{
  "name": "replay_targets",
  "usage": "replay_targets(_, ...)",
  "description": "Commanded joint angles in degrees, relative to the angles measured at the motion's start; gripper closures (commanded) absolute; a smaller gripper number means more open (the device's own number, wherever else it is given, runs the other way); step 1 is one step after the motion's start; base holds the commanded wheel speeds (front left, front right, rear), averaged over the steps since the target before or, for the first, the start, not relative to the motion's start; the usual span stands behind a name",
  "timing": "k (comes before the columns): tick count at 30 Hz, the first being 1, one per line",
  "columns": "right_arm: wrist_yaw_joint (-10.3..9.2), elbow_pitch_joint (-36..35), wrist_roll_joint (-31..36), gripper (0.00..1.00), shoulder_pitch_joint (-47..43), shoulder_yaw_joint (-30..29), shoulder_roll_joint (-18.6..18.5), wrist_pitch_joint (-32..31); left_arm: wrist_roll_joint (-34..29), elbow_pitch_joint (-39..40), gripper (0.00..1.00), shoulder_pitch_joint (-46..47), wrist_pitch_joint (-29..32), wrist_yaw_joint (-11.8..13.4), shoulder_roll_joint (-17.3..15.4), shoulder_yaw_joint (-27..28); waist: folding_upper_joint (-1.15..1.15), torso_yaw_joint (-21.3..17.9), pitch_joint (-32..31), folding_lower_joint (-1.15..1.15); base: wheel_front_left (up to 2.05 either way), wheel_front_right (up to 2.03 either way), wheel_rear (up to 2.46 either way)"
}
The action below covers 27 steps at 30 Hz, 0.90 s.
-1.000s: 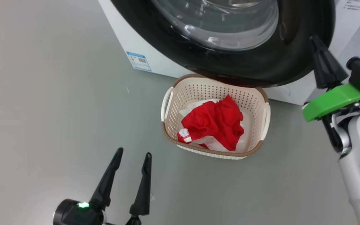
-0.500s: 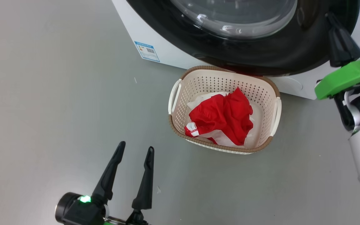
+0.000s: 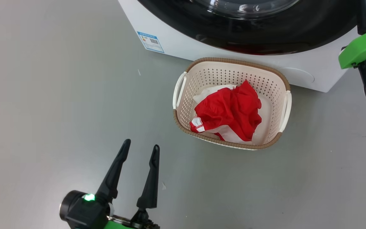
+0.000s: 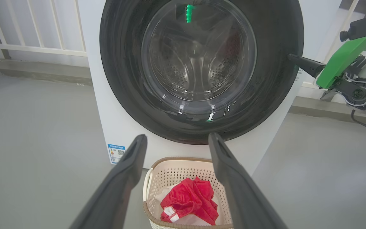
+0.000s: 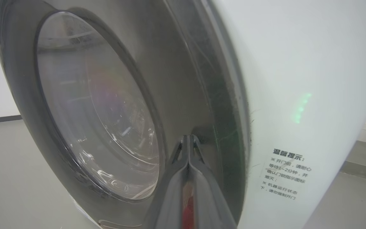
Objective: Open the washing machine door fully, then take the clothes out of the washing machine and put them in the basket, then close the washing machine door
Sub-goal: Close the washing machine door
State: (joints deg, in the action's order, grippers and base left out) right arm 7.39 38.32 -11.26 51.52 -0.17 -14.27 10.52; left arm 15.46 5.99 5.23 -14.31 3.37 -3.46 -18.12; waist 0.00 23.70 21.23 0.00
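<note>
Right tool [image 5: 188, 137] pressed together, tips at washing machine door [image 5: 100, 105] rim. Left tool [image 3: 141, 144] spread, holding nothing; basket [image 3: 202, 79] with red clothes [image 3: 230, 111] ahead of it, below the door.

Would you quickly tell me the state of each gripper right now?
Left gripper: jaws open, holding nothing.
Right gripper: jaws shut, holding nothing, tips by the washing machine door.
</note>
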Motion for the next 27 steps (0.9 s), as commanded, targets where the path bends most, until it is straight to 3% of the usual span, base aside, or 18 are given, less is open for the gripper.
replay_targets(1,0.10,-0.47,0.41,1.00,2.01,0.59,0.11,0.48,-0.29,0.99,0.00,1.06,-0.69,-0.52,-0.32,2.04,0.00,0.11,0.07,0.00,0.00,0.00,0.00)
replay_targets(16,0.10,8.00,1.66,1.00,8.13,1.84,-0.30,3.25,1.41,2.68,0.00,1.27,-0.69,-0.36,0.49,2.85,0.00,-0.14,0.58,0.00,0.00,0.00,0.00)
replay_targets(27,0.10,8.16,0.93,1.00,6.75,4.68,1.02,4.18,1.62,0.88,0.00,1.07,-0.69,-1.15,0.53,2.48,0.00,-1.63,-0.27,0.00,0.00,0.00,0.00)
